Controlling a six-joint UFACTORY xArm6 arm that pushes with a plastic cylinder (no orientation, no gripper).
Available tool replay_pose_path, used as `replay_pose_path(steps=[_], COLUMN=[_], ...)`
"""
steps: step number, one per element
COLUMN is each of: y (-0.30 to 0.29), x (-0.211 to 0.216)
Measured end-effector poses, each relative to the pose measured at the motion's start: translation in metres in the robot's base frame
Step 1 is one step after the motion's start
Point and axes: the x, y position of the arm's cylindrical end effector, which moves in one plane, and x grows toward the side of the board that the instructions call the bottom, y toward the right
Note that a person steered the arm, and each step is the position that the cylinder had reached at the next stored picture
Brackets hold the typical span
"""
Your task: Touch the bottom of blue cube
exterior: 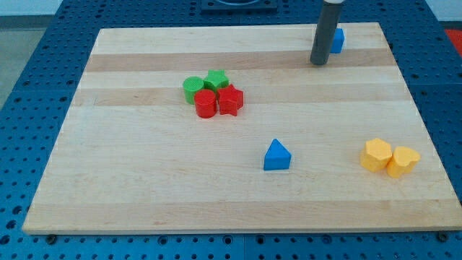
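The blue cube (338, 40) sits near the top edge of the wooden board (144, 180), at the view's upper right, partly hidden behind my rod. My tip (318, 63) rests on the board just below and slightly left of the cube, close to its bottom left corner. I cannot tell whether it touches the cube.
A blue triangular block (277, 156) lies lower middle. A cluster left of centre holds a green cylinder (192, 88), a green star-like block (216, 79), a red cylinder (205, 103) and a red star-like block (230, 100). Two yellow blocks (390, 157) sit at the right.
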Motion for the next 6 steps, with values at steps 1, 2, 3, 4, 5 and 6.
replay_pose_path(steps=[1, 2, 3, 4, 5, 6], y=[0.0, 0.001, 0.001, 0.008, 0.028, 0.043], x=[-0.023, -0.032, -0.011, 0.019, 0.017, -0.008])
